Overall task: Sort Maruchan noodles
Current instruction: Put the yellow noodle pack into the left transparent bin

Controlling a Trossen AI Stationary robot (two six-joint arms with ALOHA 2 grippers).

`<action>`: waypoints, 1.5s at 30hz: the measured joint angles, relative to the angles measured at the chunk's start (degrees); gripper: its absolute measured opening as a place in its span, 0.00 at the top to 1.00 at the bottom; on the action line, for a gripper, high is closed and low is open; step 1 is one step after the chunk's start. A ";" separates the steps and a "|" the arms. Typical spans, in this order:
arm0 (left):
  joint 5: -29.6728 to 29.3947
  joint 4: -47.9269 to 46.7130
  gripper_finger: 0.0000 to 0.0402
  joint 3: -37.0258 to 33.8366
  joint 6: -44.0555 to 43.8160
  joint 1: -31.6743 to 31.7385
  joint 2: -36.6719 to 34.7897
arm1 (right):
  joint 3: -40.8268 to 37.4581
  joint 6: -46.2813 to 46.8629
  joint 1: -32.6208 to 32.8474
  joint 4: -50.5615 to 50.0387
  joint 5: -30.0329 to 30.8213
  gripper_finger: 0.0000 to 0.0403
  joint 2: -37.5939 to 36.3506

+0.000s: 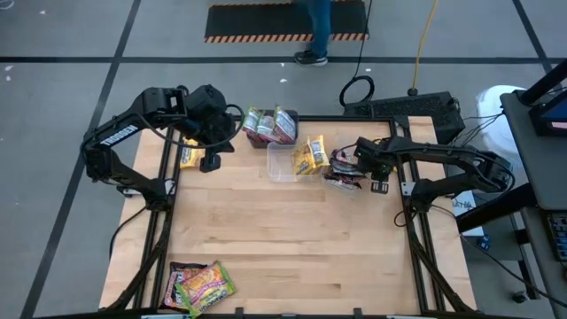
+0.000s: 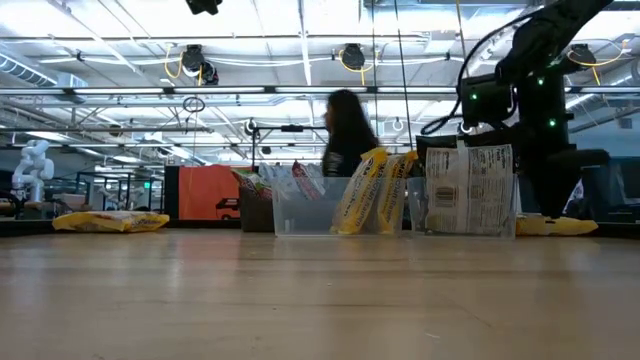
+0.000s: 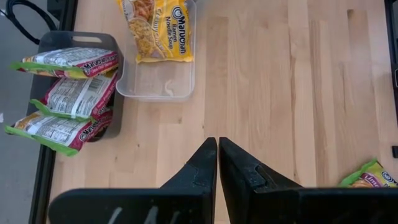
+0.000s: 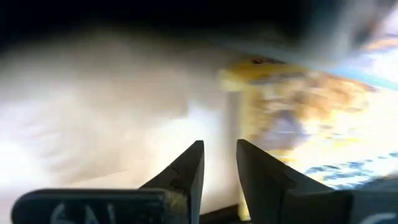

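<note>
Left arm folded at the counter's (image 1: pixel 283 230) far left corner, elbow out past the edge, wrist turned down; left gripper (image 3: pixel 217 152) held above bare wood, jaws together and holding nothing. Right arm stretched in from the far right edge, forearm lying low and level; right gripper (image 1: pixel 347 165) just to the right of dark red-and-black packets (image 1: pixel 341 173) at the far right, jaws (image 4: pixel 217 155) slightly apart with only a narrow gap, a blurred yellow packet close in front of them; whether anything is gripped, impossible to tell.

Maruchan noodles in several groups:
- green-edged pink packets (image 1: pixel 268 124) standing on edge in a dark grey tray (image 3: pixel 74 38) at far centre;
- yellow packets (image 1: pixel 309 156) leaning in a clear tub (image 1: pixel 282 165) just beside that tray;
- one yellow packet (image 1: pixel 189 157) flat on the counter under the left arm;
- a loose heap of green-and-pink packets (image 1: pixel 199 285) at the near left corner, well apart from the rest.

From counter height, a second clear tub (image 2: pixel 462 205) with packets upright, white label sides outward, beneath the right arm. Beyond the counter, a person (image 1: pixel 314 31) on the floor near a striped mat (image 1: pixel 285 21); cables (image 1: pixel 359 89) and a dark keyboard-like unit (image 1: pixel 416 108) just past the far right edge.
</note>
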 joint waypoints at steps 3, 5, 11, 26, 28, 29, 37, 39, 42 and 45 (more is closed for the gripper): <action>0.00 -0.02 0.95 0.00 -0.13 0.00 0.00 | -1.57 -0.89 0.00 2.01 7.91 0.78 0.00; 0.00 -0.03 0.95 0.00 -0.13 0.00 0.00 | -2.18 -0.94 -0.01 2.62 10.50 0.78 0.00; 0.00 -0.16 0.95 0.00 -0.13 0.00 0.00 | -3.57 -2.45 -0.95 4.25 4.42 0.78 0.00; 0.02 -1.28 0.95 0.00 -1.20 0.01 0.00 | -6.82 -5.24 -2.64 12.46 10.41 0.82 -0.04; 0.02 -1.28 0.95 0.00 -1.18 0.00 0.00 | -6.82 -5.21 -2.64 12.27 10.31 0.88 -0.04; 0.02 -1.28 0.95 0.00 -1.19 0.00 0.00 | -6.82 -5.21 -2.64 12.20 10.30 0.92 -0.04; 0.02 -1.30 0.95 0.00 -1.44 0.00 0.00 | -6.29 -5.21 -2.64 10.27 10.21 1.00 -0.11; 0.02 -1.30 0.95 0.00 -1.44 0.00 0.00 | -5.12 -5.00 -2.64 7.76 10.19 1.00 -0.10; 0.02 -1.30 0.95 0.00 -1.50 0.00 0.00 | -2.65 -4.74 -2.64 4.11 10.17 1.00 -0.11; 0.02 -1.30 0.95 0.00 -1.69 0.00 0.00 | -0.78 -4.68 -2.64 2.57 8.75 1.00 -0.33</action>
